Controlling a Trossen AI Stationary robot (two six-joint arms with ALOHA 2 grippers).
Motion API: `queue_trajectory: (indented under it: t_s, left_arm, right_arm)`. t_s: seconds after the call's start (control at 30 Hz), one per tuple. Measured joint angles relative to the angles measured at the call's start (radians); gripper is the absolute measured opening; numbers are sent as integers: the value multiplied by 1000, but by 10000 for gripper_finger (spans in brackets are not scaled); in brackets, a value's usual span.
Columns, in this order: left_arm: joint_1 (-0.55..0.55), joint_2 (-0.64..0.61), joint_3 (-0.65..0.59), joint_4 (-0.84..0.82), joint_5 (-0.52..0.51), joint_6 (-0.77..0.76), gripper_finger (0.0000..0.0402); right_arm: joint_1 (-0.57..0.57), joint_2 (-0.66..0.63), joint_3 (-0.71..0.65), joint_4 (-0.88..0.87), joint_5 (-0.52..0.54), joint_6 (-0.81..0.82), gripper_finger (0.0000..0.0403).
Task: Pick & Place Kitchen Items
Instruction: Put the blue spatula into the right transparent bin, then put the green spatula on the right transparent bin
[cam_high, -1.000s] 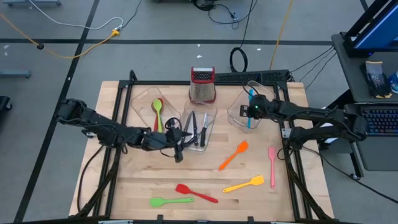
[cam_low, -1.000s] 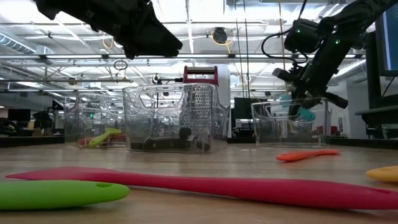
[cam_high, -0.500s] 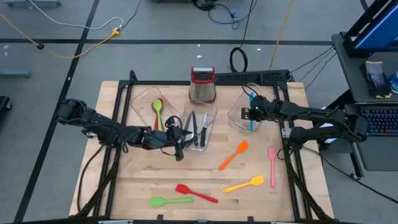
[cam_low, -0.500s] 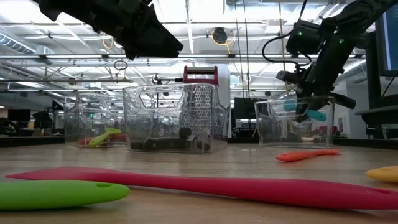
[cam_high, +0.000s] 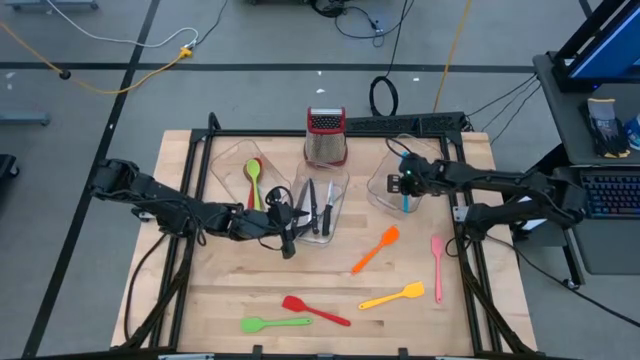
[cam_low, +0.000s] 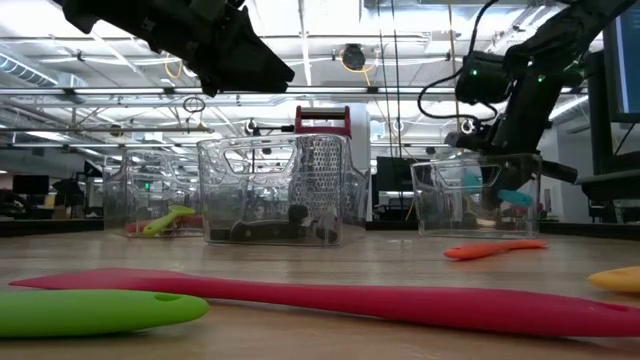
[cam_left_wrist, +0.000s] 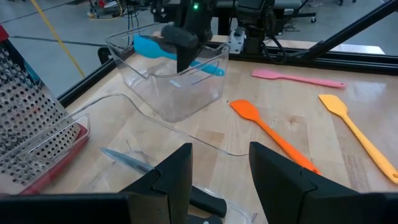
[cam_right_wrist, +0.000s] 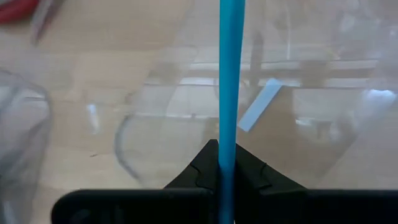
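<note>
Grater (cam_high: 325, 137) stands behind tubs (cam_high: 318, 205); spatulas (cam_high: 375, 249) scattered nearby.

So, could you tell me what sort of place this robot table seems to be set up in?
Most likely a robotics lab or workshop in a large open industrial hall. The low view shows an exposed ceiling with pipes beyond the table, the high view shows cables across a bare concrete floor, and a keyboard sits on a workstation beside the wooden table.

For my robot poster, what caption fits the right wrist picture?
The right gripper pinches a blue spatula over a clear tub.
</note>
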Motion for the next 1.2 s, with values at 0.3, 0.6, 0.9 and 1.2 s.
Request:
queue_trajectory:
  t_s: [0.3, 0.6, 0.9, 1.2]
  left_arm:
    - [0, 0, 0, -1, 0, 1, 159]
    - [0, 0, 0, -2, 0, 2, 159]
    - [0, 0, 0, -7, 0, 2, 159]
    - [0, 0, 0, -42, 60, 19, 159]
  right_arm:
    - [-9, 21, 0, 83, 2, -30, 32]
    - [-9, 16, 0, 98, 2, -34, 84]
    - [-8, -19, 0, 127, 1, -51, 74]
    - [-6, -193, 0, 135, -10, -117, 43]
